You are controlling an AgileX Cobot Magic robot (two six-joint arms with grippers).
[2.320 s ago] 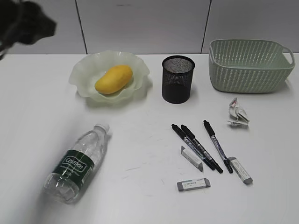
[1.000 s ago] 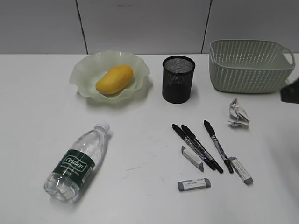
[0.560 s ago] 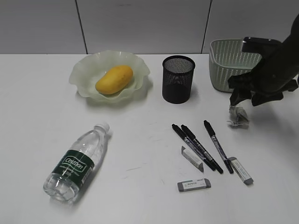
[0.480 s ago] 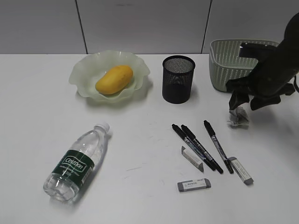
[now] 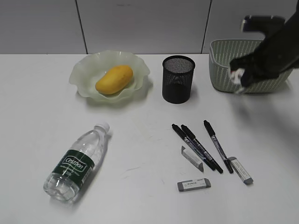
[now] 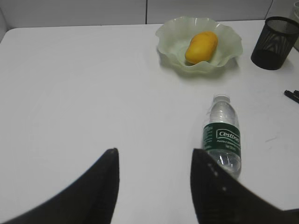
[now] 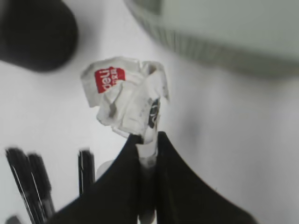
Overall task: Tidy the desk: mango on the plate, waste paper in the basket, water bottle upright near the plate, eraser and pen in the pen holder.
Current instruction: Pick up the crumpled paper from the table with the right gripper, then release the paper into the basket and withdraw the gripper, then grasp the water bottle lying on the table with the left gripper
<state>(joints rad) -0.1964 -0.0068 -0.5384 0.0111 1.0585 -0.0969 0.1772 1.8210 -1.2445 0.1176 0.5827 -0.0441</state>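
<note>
My right gripper (image 5: pixel 240 80) is shut on the crumpled white waste paper (image 5: pixel 237 77) and holds it in the air, just in front of the sage-green basket (image 5: pixel 224 60). The right wrist view shows the wad (image 7: pixel 126 100) pinched between the jaws (image 7: pixel 148 136), with the basket (image 7: pixel 224 32) above. The mango (image 5: pixel 113 78) lies in the pale green ruffled plate (image 5: pixel 84 70). The water bottle (image 5: pixel 77 161) lies on its side on the desk (image 5: pixel 37 116). My left gripper (image 6: pixel 154 156) is open and empty, with the bottle (image 6: pixel 222 137) to its right.
The black mesh pen holder (image 5: pixel 178 78) stands between plate and basket. Three black pens (image 5: pixel 198 145) and three erasers (image 5: pixel 194 185) lie at the front right.
My right arm came in from the right, closed on the waste paper on the desk and lifted it up toward the basket. The left arm left the exterior view earlier.
</note>
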